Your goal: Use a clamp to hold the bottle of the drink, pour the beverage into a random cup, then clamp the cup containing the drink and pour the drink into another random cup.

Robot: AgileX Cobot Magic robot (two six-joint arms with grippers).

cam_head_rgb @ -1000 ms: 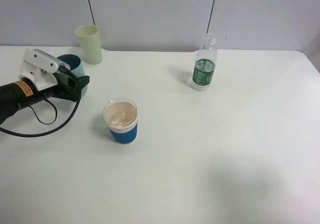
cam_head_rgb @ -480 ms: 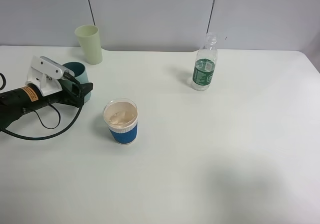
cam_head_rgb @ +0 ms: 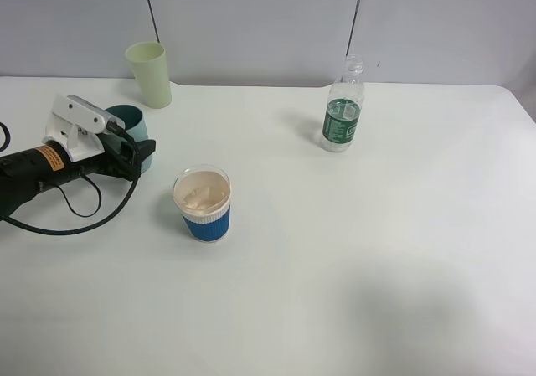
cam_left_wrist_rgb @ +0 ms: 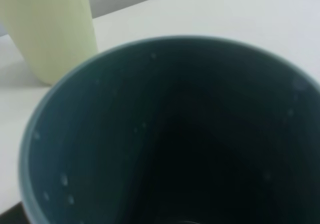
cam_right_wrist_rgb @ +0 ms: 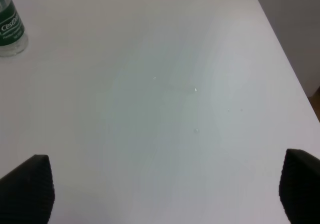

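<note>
Your left gripper (cam_head_rgb: 138, 154) is clamped on the teal cup (cam_head_rgb: 131, 123) near the table's (cam_head_rgb: 352, 250) left edge, the yellow-green cup (cam_head_rgb: 149, 74) just behind, sleeved cup (cam_head_rgb: 203, 203) nearby, bottle (cam_head_rgb: 342, 115) well apart; your right gripper (cam_right_wrist_rgb: 165, 194) gapes empty.

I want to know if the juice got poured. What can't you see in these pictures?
- Teal cup: exterior high view, the left hand and its wrist camera cover most of it.
- Teal cup's bottom: left wrist view, too dark and blurred to spot liquid.
- Bottle: right wrist view, cut off by the edge.
- Right hand: absent from the exterior high view; right wrist view shows only fingertips.
</note>
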